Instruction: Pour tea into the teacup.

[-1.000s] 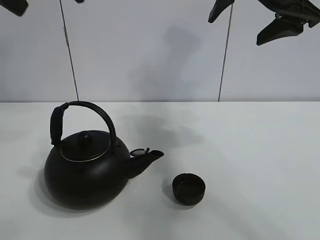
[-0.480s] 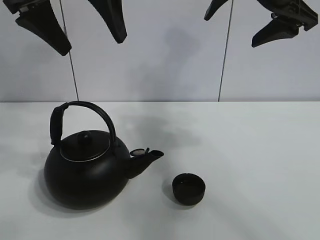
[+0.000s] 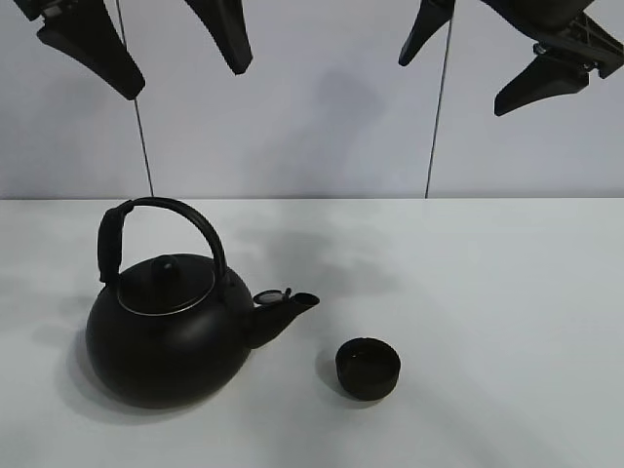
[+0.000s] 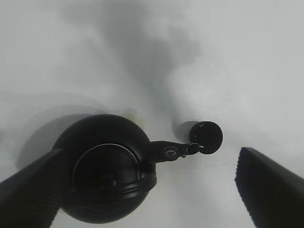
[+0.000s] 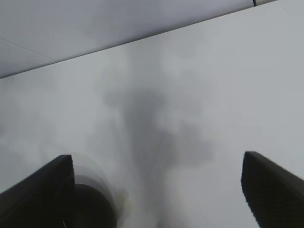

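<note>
A small matte-black teacup (image 3: 368, 369) stands on the white table, just right of the spout of a big round black kettle (image 3: 166, 327) with an arched handle. The left wrist view looks down on both the kettle (image 4: 107, 168) and the teacup (image 4: 206, 137). My left gripper (image 3: 166, 49) hangs open high above the kettle, its two fingers spread wide. My right gripper (image 3: 483, 58) is open too, high at the upper right, well above the table. In the right wrist view a dark rounded edge of the kettle (image 5: 92, 204) shows between the spread fingers (image 5: 38, 194).
The white table (image 3: 507, 292) runs back to a pale wall with two thin vertical cables (image 3: 437, 107). The arms cast soft shadows on the tabletop behind the kettle.
The left gripper has come down into view at the upper left and then risen very slightly. The right gripper shifted slightly downward. Kettle and teacup have not moved.
</note>
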Robot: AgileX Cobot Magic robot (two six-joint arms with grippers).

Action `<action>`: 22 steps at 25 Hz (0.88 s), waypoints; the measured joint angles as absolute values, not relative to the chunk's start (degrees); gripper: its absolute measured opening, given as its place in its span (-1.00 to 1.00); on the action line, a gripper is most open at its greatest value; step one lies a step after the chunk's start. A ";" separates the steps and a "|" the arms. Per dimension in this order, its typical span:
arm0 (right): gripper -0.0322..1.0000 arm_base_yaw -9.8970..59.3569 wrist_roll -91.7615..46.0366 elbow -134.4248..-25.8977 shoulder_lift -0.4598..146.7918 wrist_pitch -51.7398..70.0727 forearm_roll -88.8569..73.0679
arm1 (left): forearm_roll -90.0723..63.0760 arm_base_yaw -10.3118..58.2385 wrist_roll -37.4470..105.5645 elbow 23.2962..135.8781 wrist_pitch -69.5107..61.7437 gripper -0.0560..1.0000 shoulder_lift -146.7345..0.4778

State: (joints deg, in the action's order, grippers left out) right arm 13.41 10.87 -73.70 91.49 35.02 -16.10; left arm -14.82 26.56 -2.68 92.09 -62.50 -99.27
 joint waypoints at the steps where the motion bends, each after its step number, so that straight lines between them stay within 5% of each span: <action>1: 0.34 13.41 10.87 -73.70 91.51 35.02 -16.10 | -14.82 26.56 -2.68 92.09 -62.50 0.41 -99.27; 22: 0.34 13.41 10.87 -73.70 94.98 38.15 -16.10 | -14.82 26.56 -2.63 92.09 -62.50 0.41 -99.27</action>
State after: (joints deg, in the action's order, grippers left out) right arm 13.41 10.87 -73.70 94.98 38.15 -16.10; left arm -14.82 26.56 -2.63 92.09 -62.50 -99.27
